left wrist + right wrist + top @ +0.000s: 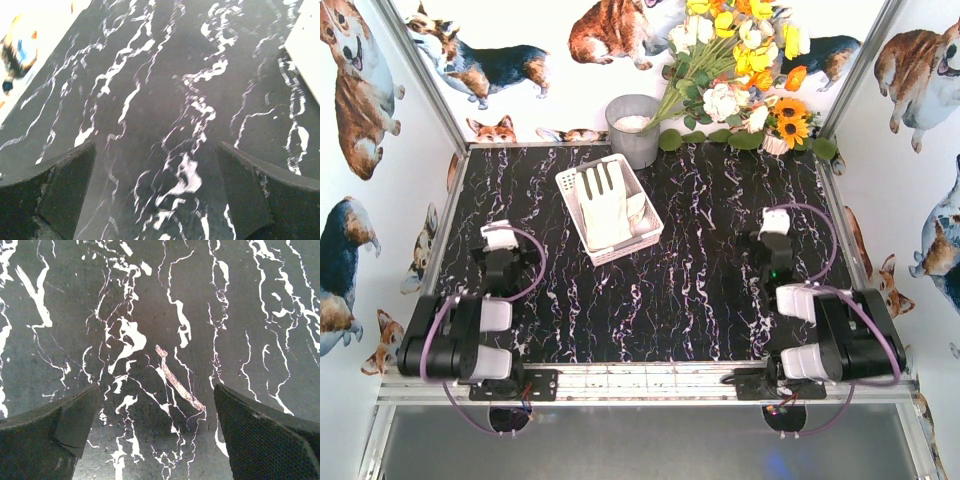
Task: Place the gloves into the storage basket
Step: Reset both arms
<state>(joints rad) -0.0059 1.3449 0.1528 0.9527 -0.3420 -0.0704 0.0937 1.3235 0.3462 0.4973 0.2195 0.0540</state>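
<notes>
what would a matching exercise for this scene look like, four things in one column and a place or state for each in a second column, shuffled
Things
1. gloves
2. storage basket
3. metal bucket
4. left gripper

Places or states
A. at the back edge, beside the flowers
B. open, over bare table
C. lying inside the basket
D. left of centre on the table, just in front of the bucket

Pairs: 1-C, 2-D, 3-A, 4-B
</notes>
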